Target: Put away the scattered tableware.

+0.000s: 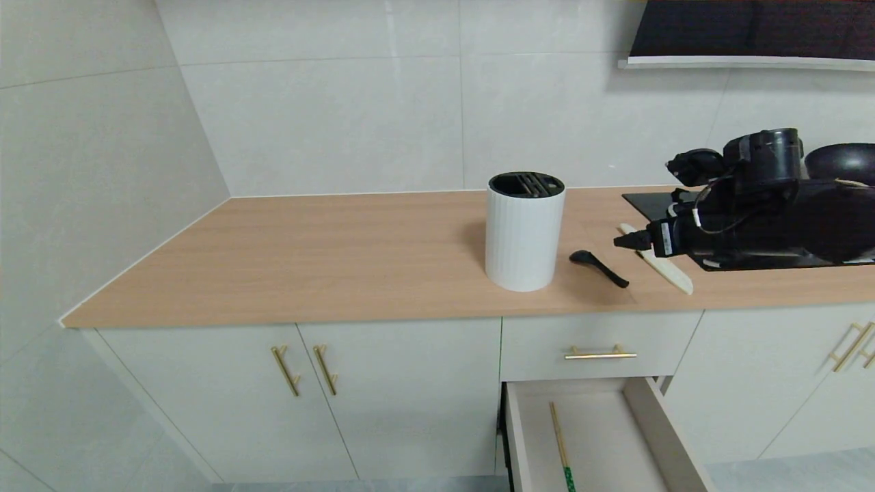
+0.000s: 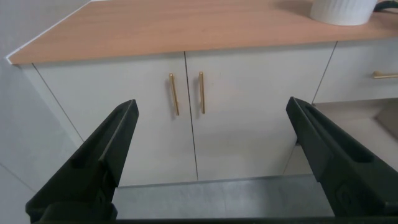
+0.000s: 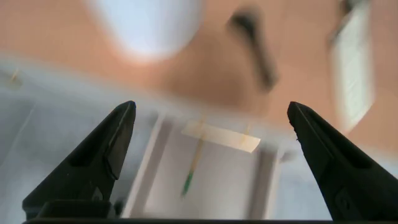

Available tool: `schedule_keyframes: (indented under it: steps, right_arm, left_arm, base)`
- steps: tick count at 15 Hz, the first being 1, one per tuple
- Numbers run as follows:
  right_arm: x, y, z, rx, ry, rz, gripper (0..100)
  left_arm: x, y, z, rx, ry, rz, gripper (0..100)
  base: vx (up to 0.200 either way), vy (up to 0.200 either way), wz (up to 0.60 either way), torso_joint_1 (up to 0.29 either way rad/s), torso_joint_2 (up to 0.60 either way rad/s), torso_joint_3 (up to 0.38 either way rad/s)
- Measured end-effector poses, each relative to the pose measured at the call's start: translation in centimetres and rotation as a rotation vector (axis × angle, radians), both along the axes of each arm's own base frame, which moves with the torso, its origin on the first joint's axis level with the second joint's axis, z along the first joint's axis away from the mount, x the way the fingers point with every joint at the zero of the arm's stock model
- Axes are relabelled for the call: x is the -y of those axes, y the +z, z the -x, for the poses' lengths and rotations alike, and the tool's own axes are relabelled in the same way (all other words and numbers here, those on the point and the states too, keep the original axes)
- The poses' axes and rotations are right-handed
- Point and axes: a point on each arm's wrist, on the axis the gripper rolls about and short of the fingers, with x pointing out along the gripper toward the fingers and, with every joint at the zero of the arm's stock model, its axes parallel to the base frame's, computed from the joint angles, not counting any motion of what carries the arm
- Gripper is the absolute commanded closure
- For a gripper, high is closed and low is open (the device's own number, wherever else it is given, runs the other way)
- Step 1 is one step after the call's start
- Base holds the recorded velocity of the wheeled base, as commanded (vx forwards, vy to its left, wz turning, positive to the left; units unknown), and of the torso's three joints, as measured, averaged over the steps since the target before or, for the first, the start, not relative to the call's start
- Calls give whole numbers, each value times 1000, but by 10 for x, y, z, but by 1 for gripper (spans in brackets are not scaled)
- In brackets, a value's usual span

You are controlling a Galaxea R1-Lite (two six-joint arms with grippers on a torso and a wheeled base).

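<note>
– Three pieces of tableware, by my count. What do they look like?

– On the counter (image 1: 307, 253) lies a small black spoon (image 1: 598, 268) with a rounded bowl and a short, slim handle. Near it is a pale paddle (image 1: 662, 265), flat, long and cream-coloured. A pair of wooden chopsticks (image 1: 560, 444) with green-patterned ends lies lengthwise in the open drawer (image 1: 639, 424) below the counter's edge.

– And where are they relative to the grippers?

– The right gripper (image 3: 209, 109) hangs above the counter over the paddle. The spoon is just beside it, towards the holder (image 1: 525, 239). Its two black, wedge-shaped fingers are spread wide with nothing between them. In its own view, the drawer and chopsticks show through the gap. The left gripper (image 2: 211, 102) is low in front of the cabinet doors (image 2: 186, 112), well apart from all three pieces. Its fingers are also spread wide and bare.

– What about materials?

– The counter is light wood grain with a matte finish. The holder is a white, upright cylinder with fine vertical ribs and a black slotted top, and it stands left of the spoon. The cabinets are plain off-white with slim brass bar handles (image 2: 174, 94). The wall is large pale tiles. The right arm stretches over a glossy black cooktop (image 1: 649, 201), and a dark pot (image 1: 844, 160) sits behind it.
</note>
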Motion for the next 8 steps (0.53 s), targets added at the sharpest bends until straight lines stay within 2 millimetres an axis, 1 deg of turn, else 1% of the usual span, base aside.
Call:
schedule_keyframes:
  steps: [1,2,3,5,8]
  right_arm:
    - [8,1,-21,17,-6,15,0]
    - [14,-1,-37,13,-9,27,0]
    - [18,-9,-53,-12,-7,41,0]
    - [24,-35,-79,-71,2,63,0]
    - [25,-72,-99,-131,10,76,0]
  left_arm:
    - [0,0,0,0,0,0,0]
    - [0,0,0,0,0,0,0]
    - [0,0,0,0,-1,0,0]
    - [0,0,0,0,0,0,0]
    - [0,0,0,0,0,0,0]
  base:
    - [0,0,0,0,0,0]
    - [0,0,0,0,0,0]
    - [0,0,0,0,0,0]
    - [0,0,0,0,0,0]
    - [0,0,0,0,0,0]
